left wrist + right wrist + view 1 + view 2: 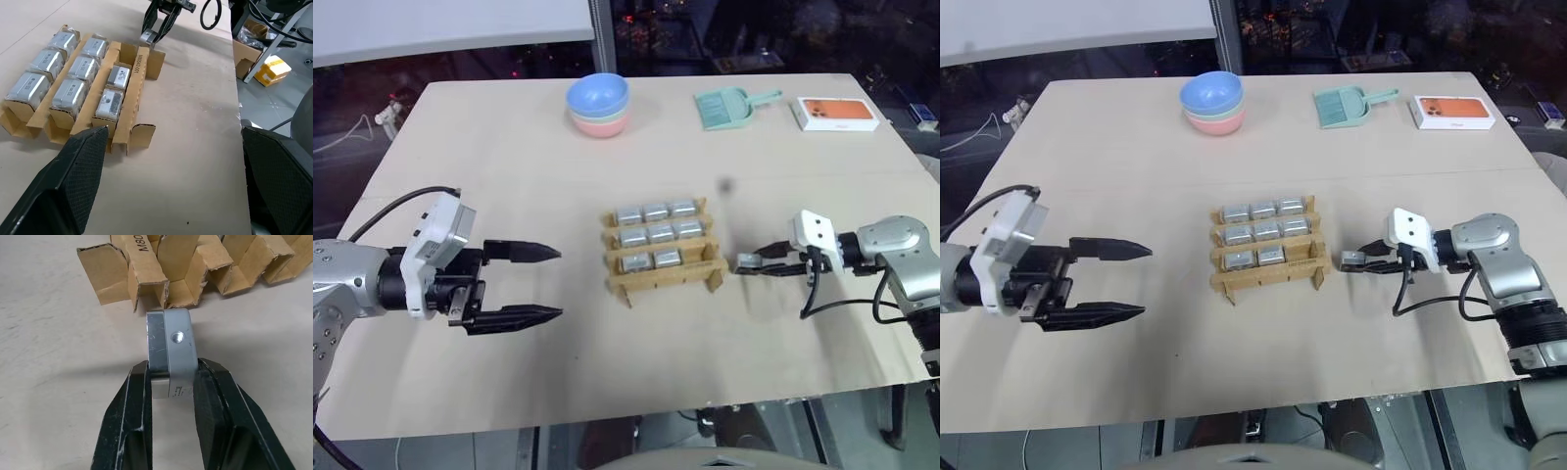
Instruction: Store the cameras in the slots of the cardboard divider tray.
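The cardboard divider tray [668, 280] stands at the table's middle. Several silver-grey cameras [661, 234] fill its slots; the near row's right slot [695, 257] is empty. My right gripper [756, 263] is shut on one more camera [171, 345], low over the table just right of the tray's near corner. In the left wrist view this held camera [146, 38] sits beside the tray's end wall. Well left of the tray, my left gripper [558, 283] is open and points at it, with nothing between its fingers [73, 171].
At the far edge of the table sit stacked pastel bowls [598, 103], a teal dustpan [729, 106] and a white-and-orange flat box [837, 113]. Bare tabletop lies between each gripper and the tray. The table's near edge runs closer to me than both grippers.
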Robot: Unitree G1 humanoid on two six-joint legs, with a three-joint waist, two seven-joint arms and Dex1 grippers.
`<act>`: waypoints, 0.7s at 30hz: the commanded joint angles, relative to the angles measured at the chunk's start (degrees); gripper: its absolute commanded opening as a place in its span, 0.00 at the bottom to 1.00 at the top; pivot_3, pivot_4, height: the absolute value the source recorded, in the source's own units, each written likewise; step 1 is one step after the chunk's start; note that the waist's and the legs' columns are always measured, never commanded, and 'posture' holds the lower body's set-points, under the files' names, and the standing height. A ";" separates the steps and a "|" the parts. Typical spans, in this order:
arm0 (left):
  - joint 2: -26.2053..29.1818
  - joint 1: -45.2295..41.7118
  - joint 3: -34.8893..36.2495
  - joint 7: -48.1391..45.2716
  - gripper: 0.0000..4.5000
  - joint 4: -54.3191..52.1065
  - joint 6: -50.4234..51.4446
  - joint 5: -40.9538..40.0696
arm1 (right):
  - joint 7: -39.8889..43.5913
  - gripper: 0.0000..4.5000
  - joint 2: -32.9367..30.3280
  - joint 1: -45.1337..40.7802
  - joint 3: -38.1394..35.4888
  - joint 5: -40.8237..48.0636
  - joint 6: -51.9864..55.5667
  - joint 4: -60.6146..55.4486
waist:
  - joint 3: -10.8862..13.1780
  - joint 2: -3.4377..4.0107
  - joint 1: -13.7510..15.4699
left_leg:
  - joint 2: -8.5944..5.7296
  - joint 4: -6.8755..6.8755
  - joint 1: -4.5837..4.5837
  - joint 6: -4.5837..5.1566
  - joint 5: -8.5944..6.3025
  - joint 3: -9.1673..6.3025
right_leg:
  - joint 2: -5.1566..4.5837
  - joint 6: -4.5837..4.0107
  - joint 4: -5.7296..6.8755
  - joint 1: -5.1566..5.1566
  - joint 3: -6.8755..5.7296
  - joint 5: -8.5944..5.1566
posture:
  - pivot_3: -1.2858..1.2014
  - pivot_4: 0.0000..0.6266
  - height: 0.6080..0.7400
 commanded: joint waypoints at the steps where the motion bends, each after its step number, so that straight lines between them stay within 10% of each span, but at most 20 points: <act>1: 1.17 0.22 2.08 -0.78 1.00 -0.03 -0.93 0.13 | 1.23 0.14 0.22 -4.06 -2.59 3.12 1.34 -1.81 | 0.01 0.01 -0.12 | 0.00 0.00 0.00 0.00 0.00 0.00 | 0.00 0.00 0.00 0.00 0.01 0.00 | 0.52 0.24 1.00; 21: 0.70 2.76 5.39 0.63 1.00 -2.31 -0.02 -0.63 | 3.68 0.14 8.82 -14.90 5.57 0.49 -0.01 -2.18 | 0.01 0.01 -0.01 | -0.01 0.02 -0.06 -0.01 0.01 -0.03 | -0.03 0.03 -0.01 -0.01 -0.08 0.04 | 0.52 0.24 1.00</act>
